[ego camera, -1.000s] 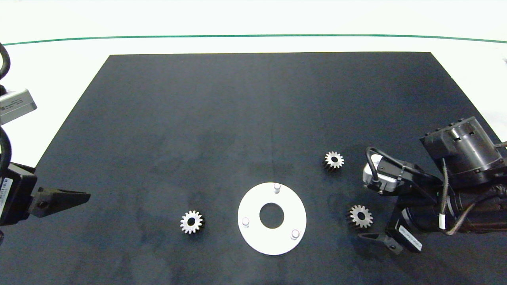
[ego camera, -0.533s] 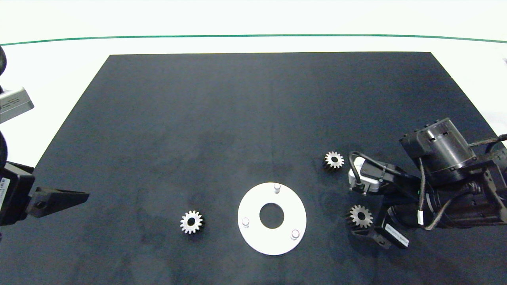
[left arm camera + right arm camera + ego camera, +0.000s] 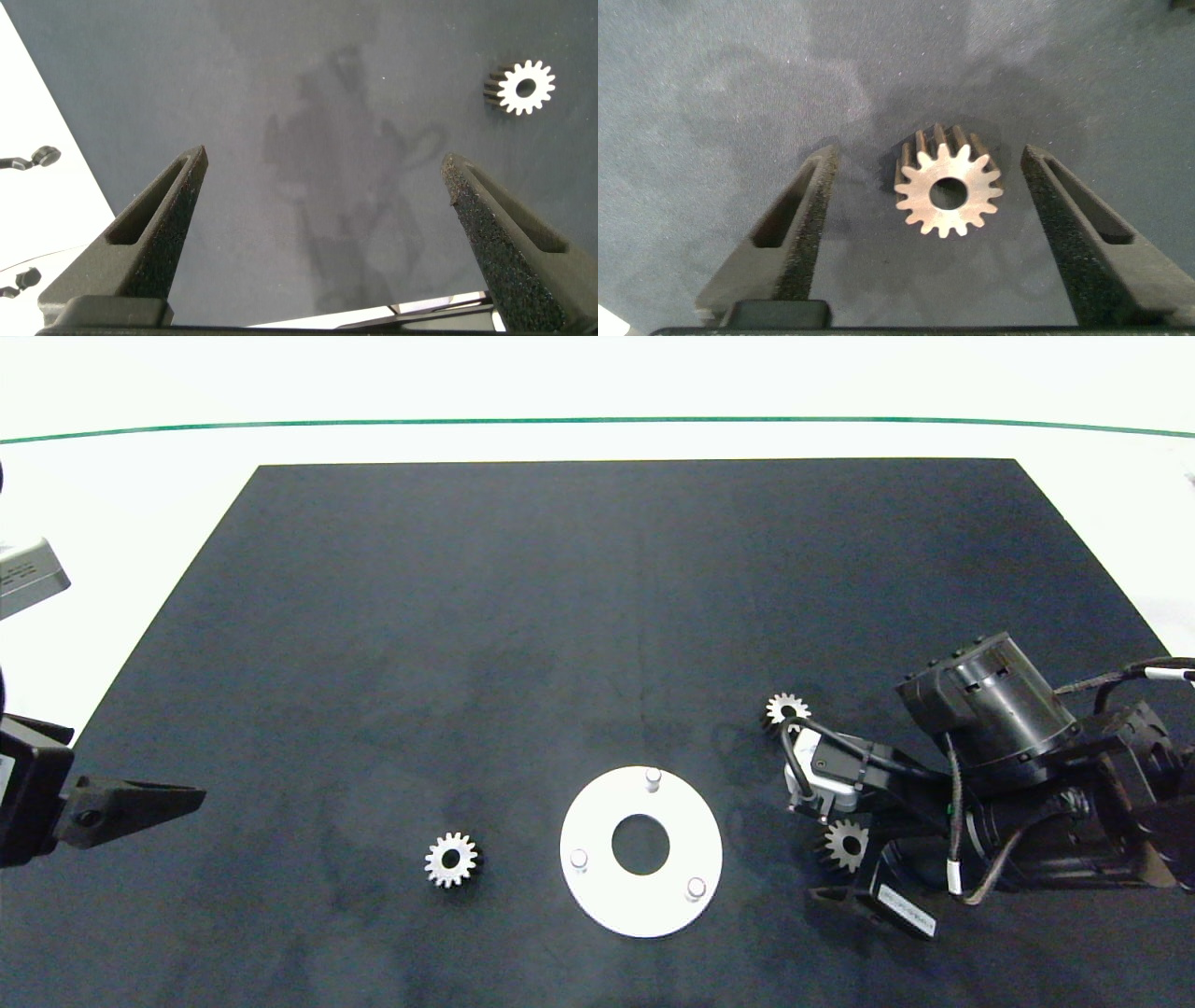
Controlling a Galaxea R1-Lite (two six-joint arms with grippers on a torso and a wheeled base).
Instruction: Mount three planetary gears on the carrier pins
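Right gripper (image 3: 924, 229) sits low over the dark mat (image 3: 560, 597), fingers spread wide either side of one planetary gear (image 3: 949, 192) lying flat between them, no contact seen (same gear shows partly hidden under the arm in the head view, right of the white disc (image 3: 597, 896)). Second gear (image 3: 782, 708) just beyond the right wrist, third gear (image 3: 452, 860) left of the disc; all three carrier pins (image 3: 653, 777) bare. Left gripper (image 3: 322, 238) parked at the mat's left edge, fingers wide apart, holding nothing
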